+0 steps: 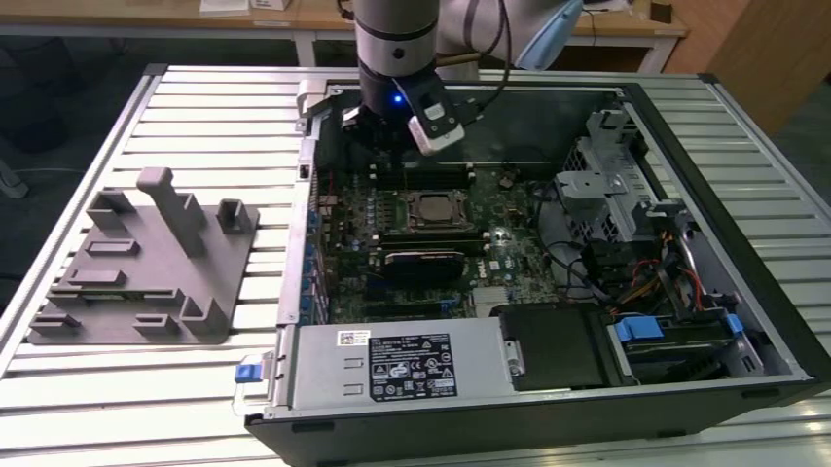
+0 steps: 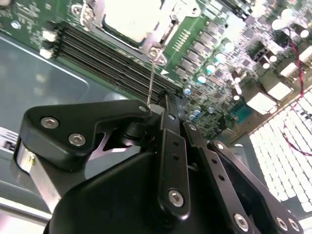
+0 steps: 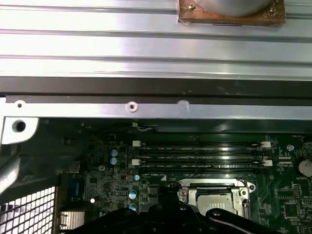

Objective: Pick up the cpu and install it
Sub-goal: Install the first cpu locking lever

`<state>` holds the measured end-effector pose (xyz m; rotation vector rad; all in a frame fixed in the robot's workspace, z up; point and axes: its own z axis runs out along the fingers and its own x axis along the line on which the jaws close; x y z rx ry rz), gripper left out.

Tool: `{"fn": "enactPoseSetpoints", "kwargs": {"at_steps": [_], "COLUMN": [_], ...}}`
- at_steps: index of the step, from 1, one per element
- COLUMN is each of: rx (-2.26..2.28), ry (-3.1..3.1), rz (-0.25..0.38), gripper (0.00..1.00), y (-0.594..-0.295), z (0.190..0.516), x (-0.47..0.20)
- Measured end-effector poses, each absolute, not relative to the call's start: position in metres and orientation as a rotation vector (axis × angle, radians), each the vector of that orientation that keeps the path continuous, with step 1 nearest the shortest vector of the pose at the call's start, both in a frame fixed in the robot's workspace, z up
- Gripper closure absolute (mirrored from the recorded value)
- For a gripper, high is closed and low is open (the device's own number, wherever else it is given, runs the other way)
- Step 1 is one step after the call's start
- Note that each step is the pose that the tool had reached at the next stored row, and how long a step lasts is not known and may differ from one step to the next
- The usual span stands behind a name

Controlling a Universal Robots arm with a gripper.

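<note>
The arm hangs over the far part of an open computer case (image 1: 766, 336) that lies on a slatted metal table (image 1: 195, 92). The gripper (image 1: 389, 146) sits just above the motherboard (image 1: 507, 209), over the memory slots (image 1: 435, 178) beyond the socket.

The cpu (image 1: 430, 210) is already in its socket in the middle of the board in the exterior view: a silvery-grey square top inside the socket frame (image 1: 430, 229). In the second wrist view the cpu (image 2: 129, 17) shows as a bright pale plate with the frame around it, and the thin wire socket lever (image 2: 151, 78) runs from the socket toward the gripper's linkage. In the first wrist view the socket frame (image 3: 214, 187) is near the dark edge of the gripper body, with the memory slots (image 3: 200, 155) just beyond it.

Gripper state: the linkage in the second wrist view (image 2: 165, 109) looks drawn together, but the fingertips are hidden behind the body, so whether they have hold of anything cannot be told. No chip is visible in them.

Grey plastic fixture block (image 1: 143, 263) on the exterior view's left looks to carry no chip.

Judgement: pick and place look done, chip seated. The lever seems up, so latching likely remains.
</note>
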<state>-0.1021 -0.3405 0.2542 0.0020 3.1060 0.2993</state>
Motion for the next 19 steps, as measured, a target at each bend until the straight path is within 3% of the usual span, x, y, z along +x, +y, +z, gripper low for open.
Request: {"fn": "enactPoseSetpoints", "kwargs": {"at_steps": [19], "rx": [0.027], "ry": [3.088], "rz": [0.297], "gripper": [0.89], "y": [-0.341], "z": [0.252], "x": [-0.080]}}
